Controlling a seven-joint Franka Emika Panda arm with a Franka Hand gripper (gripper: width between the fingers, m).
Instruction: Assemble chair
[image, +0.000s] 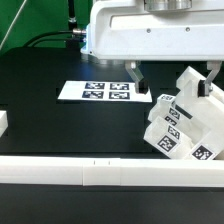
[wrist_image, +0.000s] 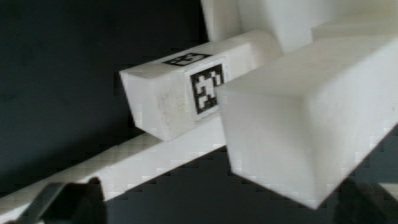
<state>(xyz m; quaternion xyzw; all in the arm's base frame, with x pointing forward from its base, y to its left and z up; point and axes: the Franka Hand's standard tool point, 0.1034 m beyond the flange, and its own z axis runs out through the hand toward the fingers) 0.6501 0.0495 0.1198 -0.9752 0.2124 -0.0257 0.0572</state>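
The chair's white tagged parts (image: 183, 122) stand clustered at the exterior view's right, a partly joined stack leaning on the black table. My gripper (image: 174, 84) hangs over its upper end with the jaws wide apart, one finger (image: 138, 82) left of the stack and the other (image: 211, 84) at its right. In the wrist view the chunky seat block (wrist_image: 311, 115) and a tagged bar (wrist_image: 187, 88) fill the picture just beyond the gripper (wrist_image: 222, 212). The dark fingertips (wrist_image: 64, 205) show at the edge. Nothing is held between them.
The marker board (image: 104, 91) lies flat on the table left of the chair parts. A long low white rail (image: 100, 172) runs along the front edge. A small white block (image: 3, 122) sits at the exterior view's far left.
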